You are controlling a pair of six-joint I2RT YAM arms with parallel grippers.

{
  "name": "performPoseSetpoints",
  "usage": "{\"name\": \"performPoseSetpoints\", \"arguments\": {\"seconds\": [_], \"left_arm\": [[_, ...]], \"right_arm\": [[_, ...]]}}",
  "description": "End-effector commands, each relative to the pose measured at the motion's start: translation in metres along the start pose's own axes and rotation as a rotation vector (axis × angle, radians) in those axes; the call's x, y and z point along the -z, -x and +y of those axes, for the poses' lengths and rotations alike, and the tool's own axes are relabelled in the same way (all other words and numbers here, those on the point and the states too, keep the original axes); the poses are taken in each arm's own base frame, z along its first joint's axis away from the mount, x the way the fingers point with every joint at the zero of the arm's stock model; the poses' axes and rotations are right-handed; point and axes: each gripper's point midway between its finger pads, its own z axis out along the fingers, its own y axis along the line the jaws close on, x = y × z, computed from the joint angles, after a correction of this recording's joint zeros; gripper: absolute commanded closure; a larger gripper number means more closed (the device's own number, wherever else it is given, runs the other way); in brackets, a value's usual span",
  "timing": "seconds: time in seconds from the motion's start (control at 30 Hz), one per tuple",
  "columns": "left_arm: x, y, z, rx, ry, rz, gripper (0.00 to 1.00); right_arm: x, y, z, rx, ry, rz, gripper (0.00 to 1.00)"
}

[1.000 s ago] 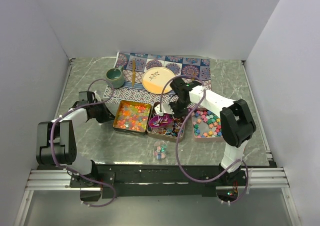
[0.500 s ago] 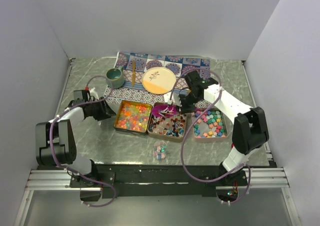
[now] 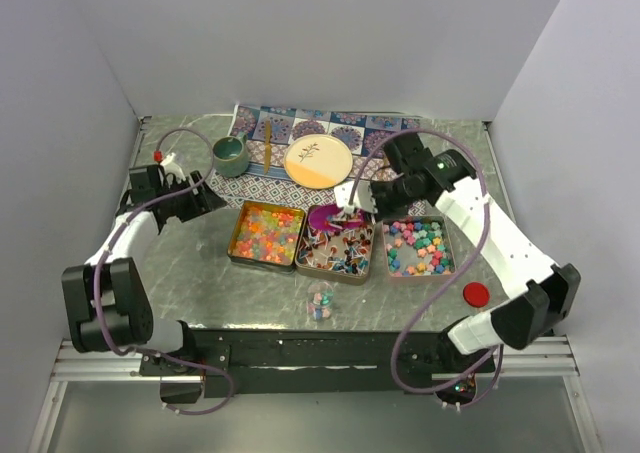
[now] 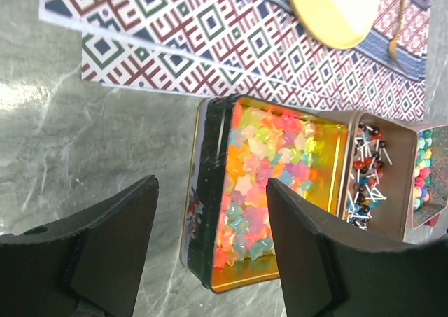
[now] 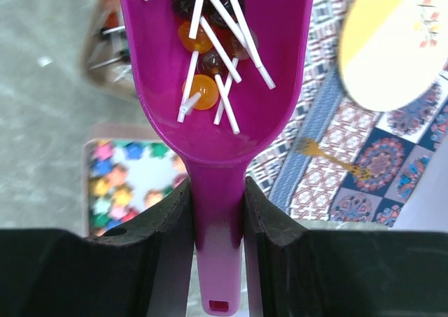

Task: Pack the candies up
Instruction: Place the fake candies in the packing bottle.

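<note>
Step in hand, as I read it: scooping, w/ the load lifted. The R tool [image 5: 217, 215] was clenched on the handle of the purple scoop [image 5: 217, 114]. The bowl pointed away from the fingers, roughly level, and carried stick pieces [image 5: 203, 65]. In the top view the scoop hung just ahead of the R tool, above the far edge of the middle tin [image 3: 335, 279].

The L tool [image 4: 210, 191] was released, w/ nothing btwn its fingers, and hovered off the worktop [image 3: 180, 263]. The gummy tin [image 4: 199, 212] lay just ahead of its fingertips, untouched.

Next move, prob.: carry the load toward the arm bases to the small clear jar [image 3: 320, 303], on the near side of the tins from the R tool, then tip slowly. The jar mouth looked narrow vs the scoop bowl and the sticks lay crosswise, so spills seem likely. Keep the scoop level in transit.

Counts:
- 3 tins in a row, close together, holding most of the candies [image 3: 340, 255].
- Gummies [image 3: 262, 231] sat in the tin nearest the L tool, stick pieces in the middle tin, star pieces [image 3: 418, 245] in the tin beneath the R arm.
- 1 scoop.
- 1 jar w/ a few pieces inside, no. too small to tell.
- 1 red lid [image 3: 475, 294], lying well apart from the jar.
- In the scoop: approx 6 heads showing and more sticks than that, the far end cut off by the frame.
</note>
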Motion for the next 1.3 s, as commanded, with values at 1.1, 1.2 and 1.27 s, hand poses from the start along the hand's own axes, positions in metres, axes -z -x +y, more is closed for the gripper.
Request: {"name": "performPoseSetpoints", "arguments": {"seconds": [1.1, 1.2, 1.27], "left_arm": [[0.08, 0.033, 0.006, -0.049, 0.11, -0.251, 0.31], [0.081, 0.03, 0.006, -0.047, 0.111, -0.251, 0.31], [0.082, 0.028, 0.005, -0.055, 0.106, -0.255, 0.31]], "right_arm": [[0.001, 0.004, 0.047, 0.374, 0.1, 0.495, 1.0], [0.002, 0.01, 0.045, 0.398, 0.099, 0.511, 1.0], [0.004, 0.015, 0.045, 0.409, 0.096, 0.512, 1.0]]}}
